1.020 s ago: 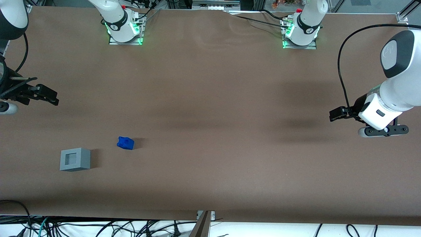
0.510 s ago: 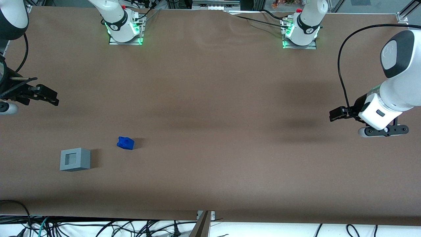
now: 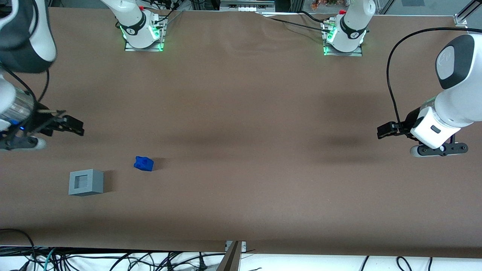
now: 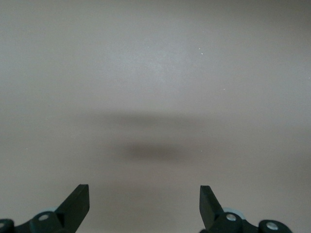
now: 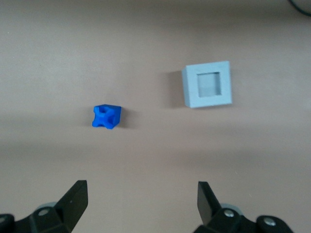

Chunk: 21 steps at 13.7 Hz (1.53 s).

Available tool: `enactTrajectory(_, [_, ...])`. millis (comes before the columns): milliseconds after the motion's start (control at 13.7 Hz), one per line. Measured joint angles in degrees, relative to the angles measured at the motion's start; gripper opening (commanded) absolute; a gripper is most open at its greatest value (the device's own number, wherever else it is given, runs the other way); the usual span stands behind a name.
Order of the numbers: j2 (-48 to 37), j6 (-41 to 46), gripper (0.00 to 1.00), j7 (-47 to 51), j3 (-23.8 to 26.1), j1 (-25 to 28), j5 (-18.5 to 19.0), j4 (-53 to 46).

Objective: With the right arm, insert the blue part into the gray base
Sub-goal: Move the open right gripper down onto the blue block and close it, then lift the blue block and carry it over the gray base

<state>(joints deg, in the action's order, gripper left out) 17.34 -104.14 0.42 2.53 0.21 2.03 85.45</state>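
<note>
Spread wide and holding nothing, my end effector [image 3: 73,128] hangs above the brown worktop [image 3: 241,124] at my arm's end of it, farther from the front camera than both pieces and touching neither. Under me the blue part [image 3: 144,163] lies on the worktop, bumpy side up, apart from the gray base [image 3: 86,182] and slightly farther from the front camera than it. That base sits upright with its square recess [image 5: 210,83] facing up and empty.
</note>
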Motion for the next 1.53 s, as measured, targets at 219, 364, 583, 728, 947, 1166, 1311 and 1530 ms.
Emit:
enactTrajectory(219, [5.3, -6.7, 1.0, 1.8, 0.0, 2.1, 0.0, 0.1])
enactTrajectory(364, [9.4, -11.8, 1.0, 4.5, 0.1, 2.8, -0.1, 0.2])
enactTrajectory(583, [14.9, -19.1, 1.0, 8.8, 0.1, 3.6, -0.1, 0.2])
enactTrajectory(728, [17.2, -21.8, 1.0, 11.8, 0.2, 4.8, -0.1, 0.1])
enactTrajectory(947, [19.4, -23.2, 1.0, 15.4, 0.2, 7.4, -0.1, 0.1])
enactTrajectory(1166, [21.3, -24.9, 1.0, 15.6, 0.2, 7.6, -0.1, 0.1])
enactTrajectory(1311, [22.3, -25.0, 1.0, 15.6, 0.1, 7.5, -0.1, 0.1])
enactTrajectory(1530, [23.4, -25.0, 1.0, 15.6, -0.1, 7.5, -0.1, 0.2])
